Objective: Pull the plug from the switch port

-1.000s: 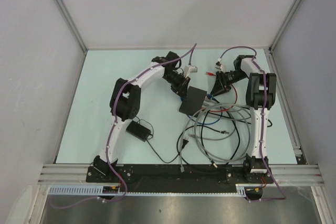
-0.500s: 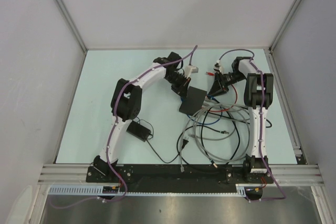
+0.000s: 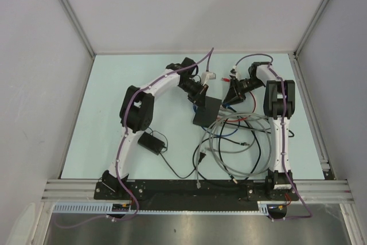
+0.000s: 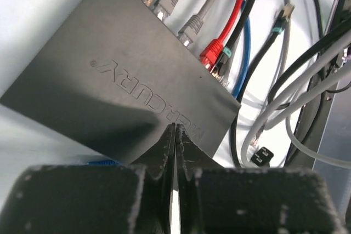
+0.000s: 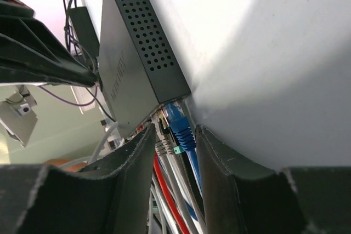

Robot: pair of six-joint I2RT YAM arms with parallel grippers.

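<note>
Seeing my right hand (image 5: pixel 175 131) spread apart, fingers flanking the blue plug (image 5: pixel 176 118) seated in the switch (image 5: pixel 137 64) on the desk (image 3: pixel 114 96). My left hand (image 4: pixel 173 135), fingers pressed together, sits at the switch's opposite edge.

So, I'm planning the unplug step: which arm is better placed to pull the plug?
Right, probably. The right fingers stand open either side of the blue plug at the ports of the switch; the left fingers are shut over its top, away from the plugs.
</note>
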